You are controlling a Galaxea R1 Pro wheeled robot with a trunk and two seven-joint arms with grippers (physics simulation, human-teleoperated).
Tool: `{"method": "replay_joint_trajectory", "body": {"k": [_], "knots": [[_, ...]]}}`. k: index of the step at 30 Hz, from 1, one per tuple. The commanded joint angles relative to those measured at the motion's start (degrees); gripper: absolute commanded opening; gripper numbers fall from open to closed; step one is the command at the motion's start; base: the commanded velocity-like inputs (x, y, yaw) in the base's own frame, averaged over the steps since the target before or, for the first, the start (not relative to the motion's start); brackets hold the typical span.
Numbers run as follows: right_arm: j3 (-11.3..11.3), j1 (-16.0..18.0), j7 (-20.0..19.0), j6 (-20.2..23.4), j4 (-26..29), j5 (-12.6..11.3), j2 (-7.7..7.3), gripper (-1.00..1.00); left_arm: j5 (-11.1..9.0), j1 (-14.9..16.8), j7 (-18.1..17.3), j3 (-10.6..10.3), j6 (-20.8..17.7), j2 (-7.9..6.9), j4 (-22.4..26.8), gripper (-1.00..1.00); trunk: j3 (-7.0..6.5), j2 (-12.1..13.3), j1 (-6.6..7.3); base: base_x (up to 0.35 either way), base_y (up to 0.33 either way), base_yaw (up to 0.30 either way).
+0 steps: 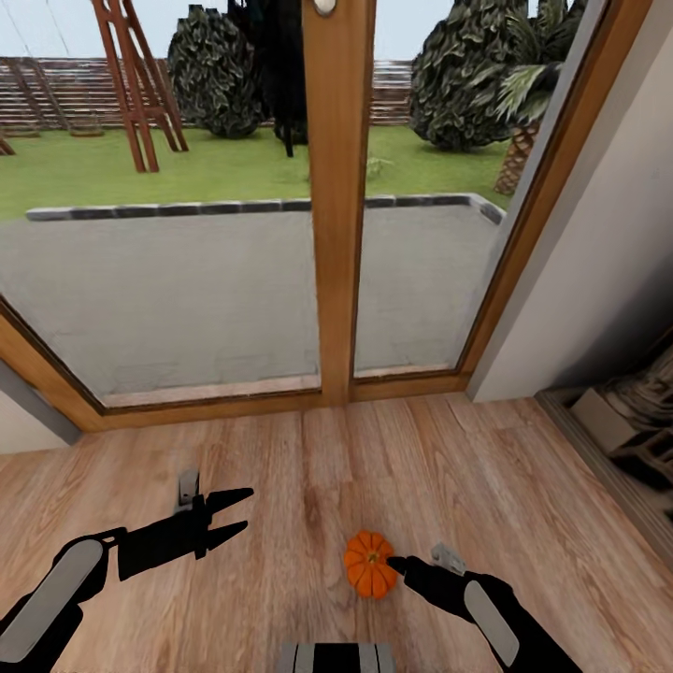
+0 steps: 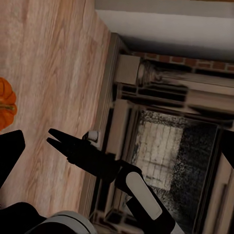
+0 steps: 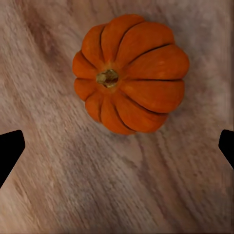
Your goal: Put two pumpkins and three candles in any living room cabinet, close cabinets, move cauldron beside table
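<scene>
The left gripper [image 1: 245,510] hovers over the wooden floor [image 1: 280,449], its fingers [image 1: 231,495] spread and holding nothing, well apart from the pumpkin [image 1: 370,564]. The pumpkin sits upright on the floor, stem up, just ahead of the right gripper [image 1: 394,565]. In the right wrist view its fingers [image 3: 9,153] stand wide apart, the pumpkin [image 3: 130,72] beyond their tips, untouched.

A wooden floor [image 2: 53,87] runs beside a pale wall [image 2: 165,29]. An orange ribbed pumpkin [image 2: 7,103] sits on the boards, partly cut off at the frame's edge. The right gripper [image 2: 61,140], black with pointed fingers, hovers near it, jaws slightly parted. Behind stands what may be a brick fireplace [image 2: 165,146], though it is blurred.
</scene>
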State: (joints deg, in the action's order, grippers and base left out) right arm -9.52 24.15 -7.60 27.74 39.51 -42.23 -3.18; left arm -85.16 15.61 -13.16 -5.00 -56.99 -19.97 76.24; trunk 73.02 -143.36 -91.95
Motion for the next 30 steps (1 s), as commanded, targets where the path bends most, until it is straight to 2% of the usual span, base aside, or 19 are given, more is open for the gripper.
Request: {"method": "replay_joint_trajectory", "body": {"k": [1, 7, 17, 30], "knots": [[-0.2, 0.0, 0.0, 0.1, 0.0, -0.1, -0.08, 1.0, 0.4, 0.0, -0.6, 0.0, 0.0, -0.04, 0.0, 1.0, 0.27, 0.0, -0.01, 0.0, 0.0, 0.0], [-0.1, 0.0, 0.0, 0.1, 0.0, -0.1, -0.48, 1.0, 0.4, 0.0, -0.6, -0.1, 0.0, 0.0, 0.0, 1.0, 1.6, -0.1, -0.17, 0.0, 0.0, 0.0], [-0.1, 0.0, -0.1, 0.1, 0.0, -0.3, -1.02, 1.0, 0.3, 0.0, -0.6, 0.0, 0.0, -0.07, 0.5, 1.0, 1.6, -0.1, -0.17, 0.0, 0.001, 0.0], [-0.1, 0.0, -0.2, 0.1, 0.0, -0.2, -1.29, 1.0, 0.3, 0.0, -0.6, 0.0, 0.0, -0.14, 1.2, 1.0, 1.6, -0.1, -0.17, 0.0, 0.093, 0.0]]}}
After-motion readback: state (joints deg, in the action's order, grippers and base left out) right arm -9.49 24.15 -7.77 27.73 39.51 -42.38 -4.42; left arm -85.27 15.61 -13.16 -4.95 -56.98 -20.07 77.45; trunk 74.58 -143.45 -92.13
